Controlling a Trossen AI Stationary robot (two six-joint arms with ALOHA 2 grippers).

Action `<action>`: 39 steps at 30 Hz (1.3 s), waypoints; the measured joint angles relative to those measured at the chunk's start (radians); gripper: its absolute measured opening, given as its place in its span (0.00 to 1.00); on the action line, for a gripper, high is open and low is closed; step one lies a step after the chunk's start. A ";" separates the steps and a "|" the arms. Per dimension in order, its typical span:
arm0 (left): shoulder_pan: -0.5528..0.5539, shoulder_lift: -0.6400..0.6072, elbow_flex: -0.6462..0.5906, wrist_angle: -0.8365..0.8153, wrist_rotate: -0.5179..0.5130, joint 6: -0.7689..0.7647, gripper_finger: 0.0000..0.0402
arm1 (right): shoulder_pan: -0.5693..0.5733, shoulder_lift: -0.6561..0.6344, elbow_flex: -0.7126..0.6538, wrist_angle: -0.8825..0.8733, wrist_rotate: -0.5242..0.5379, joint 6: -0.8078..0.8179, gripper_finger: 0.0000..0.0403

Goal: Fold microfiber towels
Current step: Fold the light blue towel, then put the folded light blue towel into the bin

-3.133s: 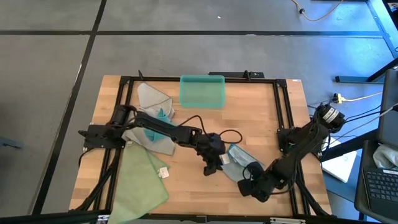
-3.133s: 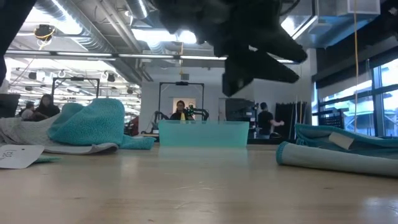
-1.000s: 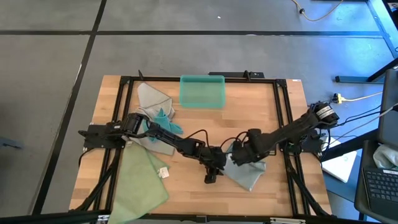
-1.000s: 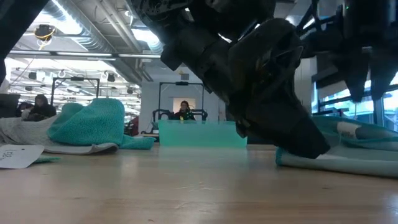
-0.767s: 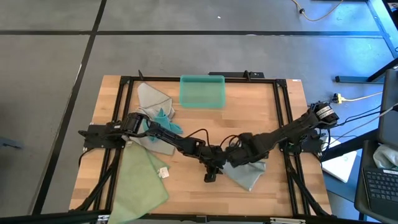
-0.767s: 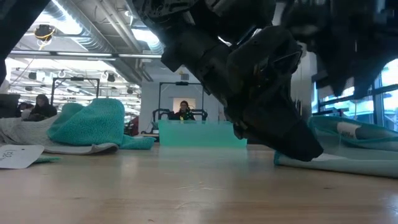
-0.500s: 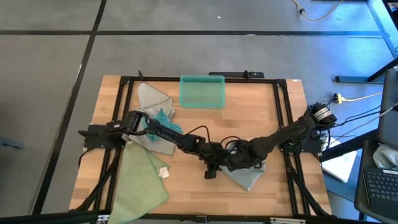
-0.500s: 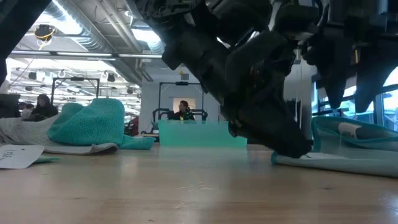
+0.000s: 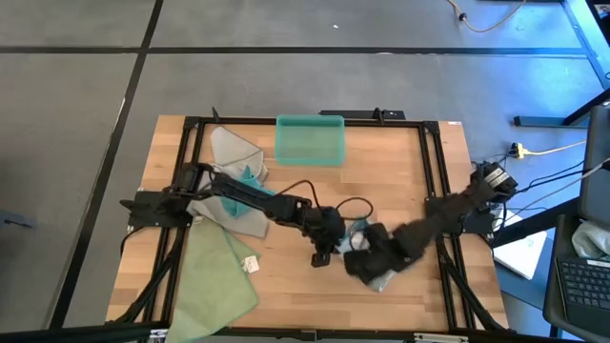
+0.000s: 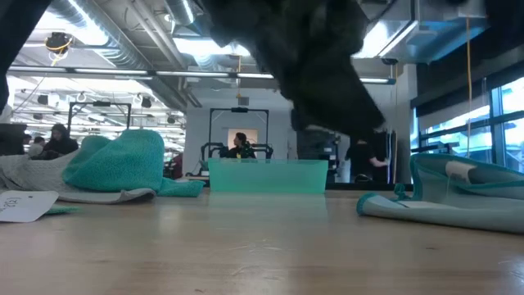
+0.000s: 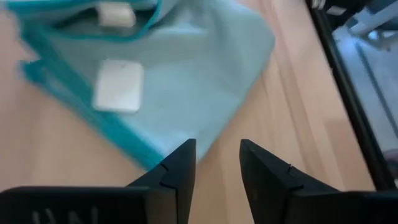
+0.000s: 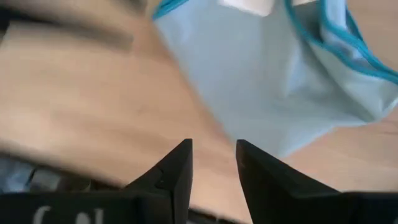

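Observation:
A pale blue towel with a teal edge (image 9: 381, 279) lies on the table right of centre, mostly under my right arm. It shows in the low view (image 10: 442, 209) with one layer humped up, and it fills both wrist views (image 11: 186, 81) (image 12: 280, 81). A white tag (image 11: 118, 87) lies on it. My left gripper (image 9: 319, 257) (image 11: 217, 155) hangs open just left of the towel and above the table. My right gripper (image 9: 355, 267) (image 12: 213, 155) points down over the towel's near left part, open, with nothing between its fingers.
A teal bin (image 9: 310, 138) stands at the far edge, centre. Grey and teal towels (image 9: 233, 162) are heaped at the far left, and a pale green towel (image 9: 214, 276) with a white tag lies at the near left. A black frame (image 9: 434, 191) runs round the table.
My left gripper is now a little lower than at first. My right gripper has swung toward the far edge and the left, risen and tipped to point more steeply down. The towel has stayed on the table.

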State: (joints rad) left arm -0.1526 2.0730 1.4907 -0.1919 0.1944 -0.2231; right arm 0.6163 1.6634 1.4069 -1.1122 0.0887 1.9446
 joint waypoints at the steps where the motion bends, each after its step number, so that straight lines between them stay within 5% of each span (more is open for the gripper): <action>1: 0.004 -0.008 0.000 0.004 0.000 0.003 0.29 | 0.026 -0.005 0.030 -0.035 0.026 -0.002 0.31; 6: 0.031 -0.052 -0.001 0.011 0.001 0.013 0.29 | 0.180 -0.011 0.078 -0.060 0.077 0.104 0.31; 12: 0.067 -0.019 -0.002 0.036 0.117 -0.213 0.29 | 0.340 0.022 -0.080 0.307 0.157 0.250 0.31; 16: 0.074 0.022 -0.004 0.047 0.174 -0.359 0.29 | 0.351 0.049 -0.159 0.458 0.172 0.249 0.31; 23: 0.058 0.084 -0.004 0.051 0.121 -0.472 0.33 | 0.349 0.060 -0.189 0.420 0.179 0.251 0.31; 29: 0.067 0.099 -0.004 0.028 0.019 -0.482 0.37 | 0.374 0.060 -0.189 0.454 0.181 0.252 0.31; 39: 0.112 0.100 -0.004 0.064 0.016 -0.450 0.37 | 0.422 0.060 -0.189 0.480 0.181 0.254 0.31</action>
State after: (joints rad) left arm -0.0401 2.1728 1.4863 -0.1278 0.2100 -0.6735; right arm 1.0382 1.7229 1.2179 -0.6323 0.2695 2.1986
